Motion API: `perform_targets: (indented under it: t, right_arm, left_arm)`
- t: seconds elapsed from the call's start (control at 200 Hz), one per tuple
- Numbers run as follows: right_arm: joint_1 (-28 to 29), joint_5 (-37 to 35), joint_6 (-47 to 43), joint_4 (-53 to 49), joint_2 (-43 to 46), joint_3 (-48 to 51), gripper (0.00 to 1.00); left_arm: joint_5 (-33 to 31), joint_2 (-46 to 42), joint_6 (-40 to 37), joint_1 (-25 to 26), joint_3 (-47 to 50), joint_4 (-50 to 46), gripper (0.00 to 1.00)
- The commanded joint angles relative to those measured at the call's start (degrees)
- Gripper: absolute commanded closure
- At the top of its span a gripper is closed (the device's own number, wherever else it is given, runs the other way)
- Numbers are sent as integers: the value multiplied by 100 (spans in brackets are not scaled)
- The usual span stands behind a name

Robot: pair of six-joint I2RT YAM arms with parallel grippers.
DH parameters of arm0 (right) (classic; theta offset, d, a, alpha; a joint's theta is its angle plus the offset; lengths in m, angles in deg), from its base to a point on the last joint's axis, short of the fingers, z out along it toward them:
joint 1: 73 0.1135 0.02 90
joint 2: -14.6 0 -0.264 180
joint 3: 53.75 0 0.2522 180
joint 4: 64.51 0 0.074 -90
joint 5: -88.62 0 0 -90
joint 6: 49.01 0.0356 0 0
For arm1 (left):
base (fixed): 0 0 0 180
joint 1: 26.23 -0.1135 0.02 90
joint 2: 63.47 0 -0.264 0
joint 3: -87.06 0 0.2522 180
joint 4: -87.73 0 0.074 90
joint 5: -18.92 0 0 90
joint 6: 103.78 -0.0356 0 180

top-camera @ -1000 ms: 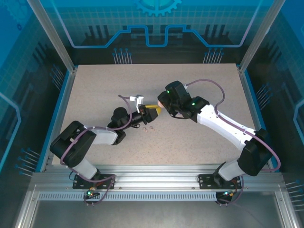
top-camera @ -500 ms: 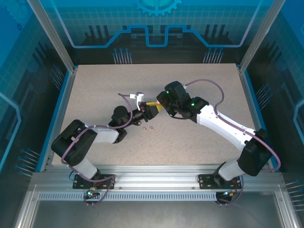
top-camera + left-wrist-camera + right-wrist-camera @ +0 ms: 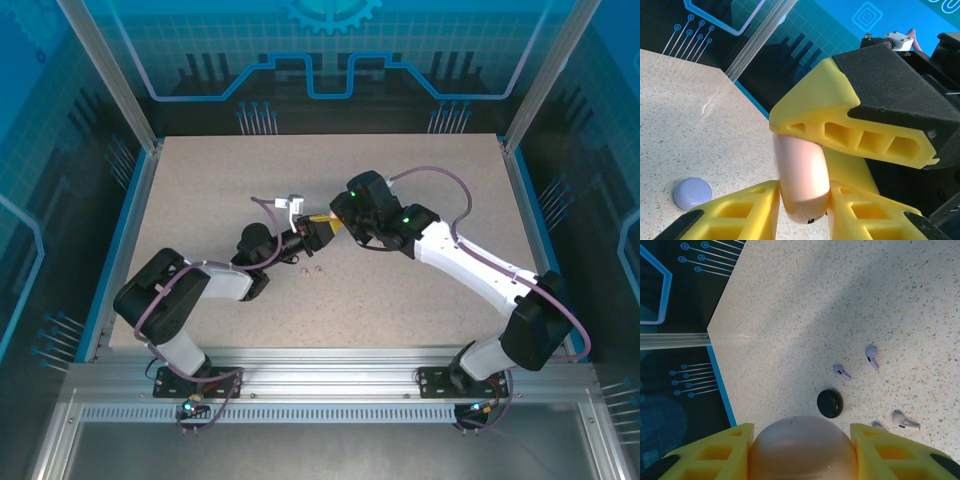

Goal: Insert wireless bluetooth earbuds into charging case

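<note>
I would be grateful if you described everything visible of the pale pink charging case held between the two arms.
The pale pink charging case is a smooth, rounded, glossy shell that looks like plastic. It appears closed, with no seam I can make out and a small dark mark near its lower end. It is held above the speckled table, gripped by both arms at once. The left tool presses on its lower half from either side, and the right tool clamps its domed end.

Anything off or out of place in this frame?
Nothing damaged or spilled. One oddity: the left end effector and right end effector both pinch the same pale pink case, held above the table. Loose earbuds lie scattered near the black case.
</note>
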Motion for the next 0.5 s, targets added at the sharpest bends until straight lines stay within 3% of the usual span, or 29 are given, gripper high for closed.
perform_targets:
  t: [0.0, 0.33, 0.495]
  right_arm:
    - [59, 12, 86, 148, -64, 89, 61]
    - [53, -2, 94, 186, -31, 162, 61]
    - [50, -7, 99, 186, -20, 171, 60]
  left_arm:
    - [-35, 82, 92, 59, -210, 305, 67]
    - [-62, 135, 92, 106, -259, 341, 69]
    - [-62, 153, 123, 100, -236, 436, 85]
